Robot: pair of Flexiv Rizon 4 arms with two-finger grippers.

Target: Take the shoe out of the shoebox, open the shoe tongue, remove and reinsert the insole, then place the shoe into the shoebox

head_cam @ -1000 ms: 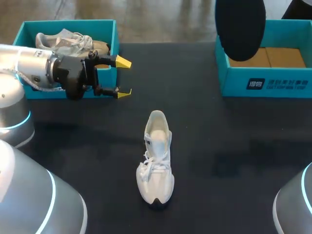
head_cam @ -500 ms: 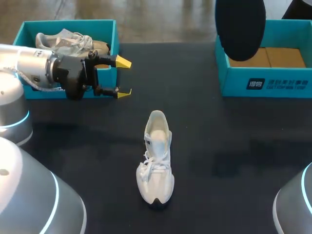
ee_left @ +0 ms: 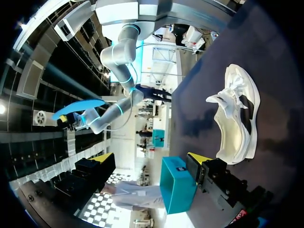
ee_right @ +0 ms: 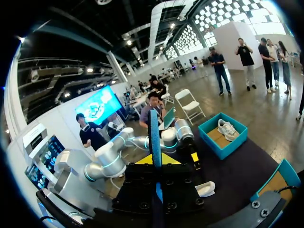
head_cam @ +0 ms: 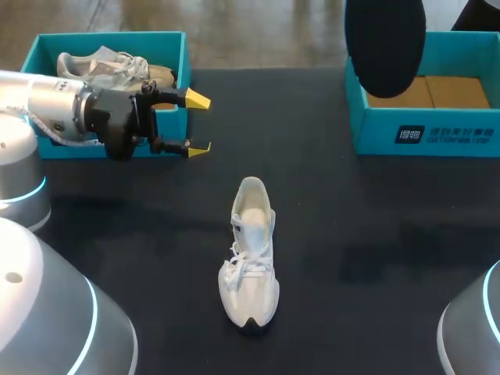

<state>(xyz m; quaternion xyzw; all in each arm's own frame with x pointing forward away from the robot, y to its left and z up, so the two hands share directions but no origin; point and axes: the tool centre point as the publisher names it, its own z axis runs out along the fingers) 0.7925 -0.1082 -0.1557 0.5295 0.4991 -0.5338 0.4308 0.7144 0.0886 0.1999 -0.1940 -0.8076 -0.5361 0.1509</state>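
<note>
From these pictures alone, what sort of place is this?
Probably a robot shoe-handling workbench: a white sneaker on a black table, teal left shoebox and right shoebox, the right gripper, jaws shut on a blue insole.

Matte black tabletop [head_cam: 375, 234] spread beneath all else. At its far left corner, inside the open teal cardboard shoebox [head_cam: 109, 36], a spare grey-white laced sneaker [head_cam: 109, 66], lying low against the far wall. At the far right corner, a second open teal cardboard box [head_cam: 371, 129], brown floor showing, dark print on its near wall.

White shoe [head_cam: 251, 254], blue insole [ee_right: 154, 142], teal shoebox [head_cam: 367, 129], black table [head_cam: 351, 234]
</note>
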